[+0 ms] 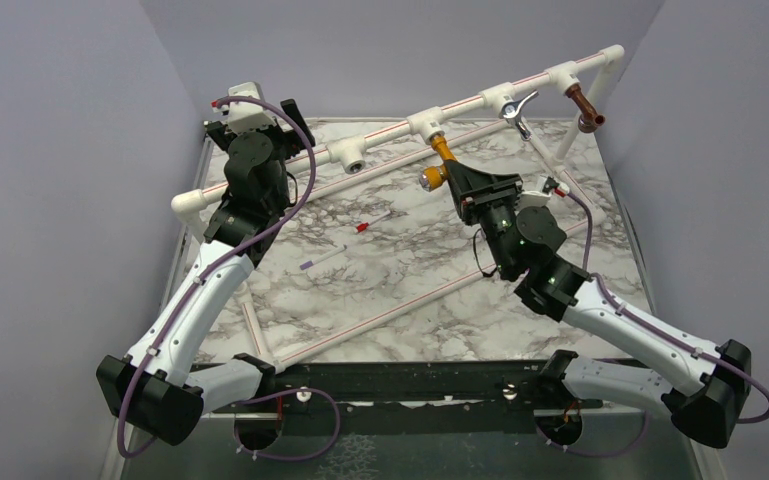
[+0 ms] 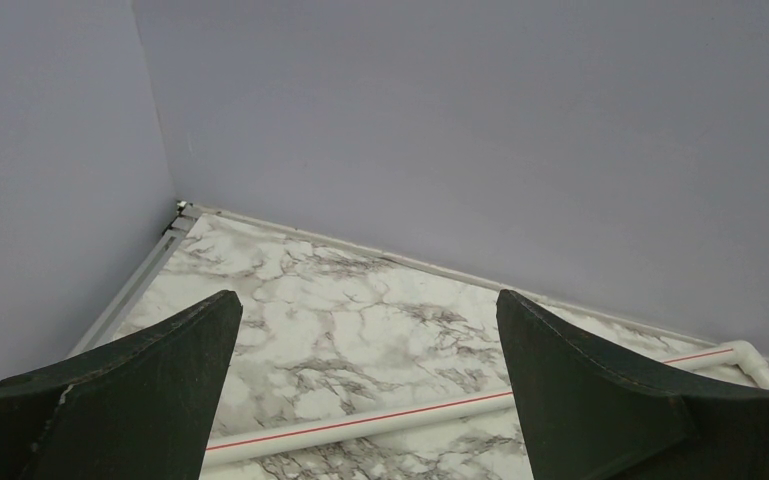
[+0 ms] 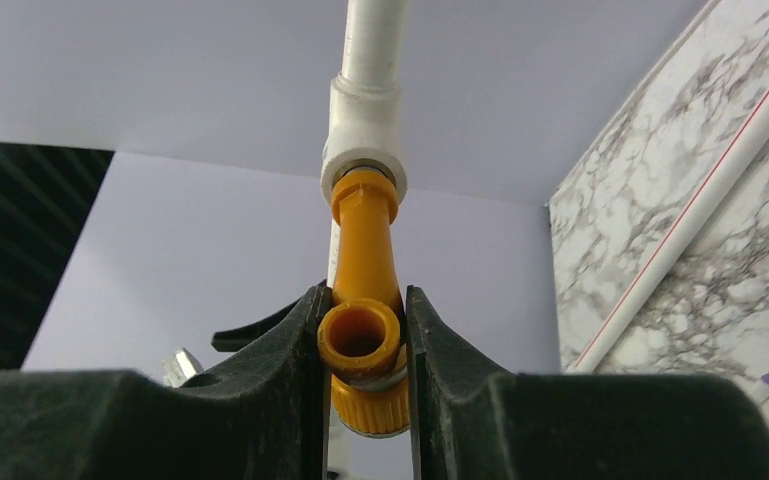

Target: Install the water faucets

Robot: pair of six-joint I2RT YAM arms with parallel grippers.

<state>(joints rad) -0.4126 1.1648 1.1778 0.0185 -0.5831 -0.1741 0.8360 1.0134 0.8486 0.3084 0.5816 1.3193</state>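
A mustard-yellow faucet [image 1: 440,158] sits with its stem in a white tee [image 1: 426,124] on the raised pipe rail. My right gripper [image 1: 452,178] is shut on its spout end; the right wrist view shows the faucet [image 3: 363,290] pinched between both fingers, its stem in the tee [image 3: 364,135]. A chrome lever-handled faucet [image 1: 518,108] and a copper-brown faucet [image 1: 586,107] hang from tees further right. One tee [image 1: 354,159] to the left has an open socket. My left gripper [image 1: 297,118] is open and empty near the back left corner. The black orange-tipped faucet is out of view.
A white pipe frame [image 1: 380,315] with red lines lies on the marble table [image 1: 410,260]. A thin white red-tipped stick [image 1: 370,223] and a purple-tipped stick [image 1: 322,258] lie mid-table. Grey walls enclose the sides; in the left wrist view one pipe [image 2: 360,424] runs below the fingers.
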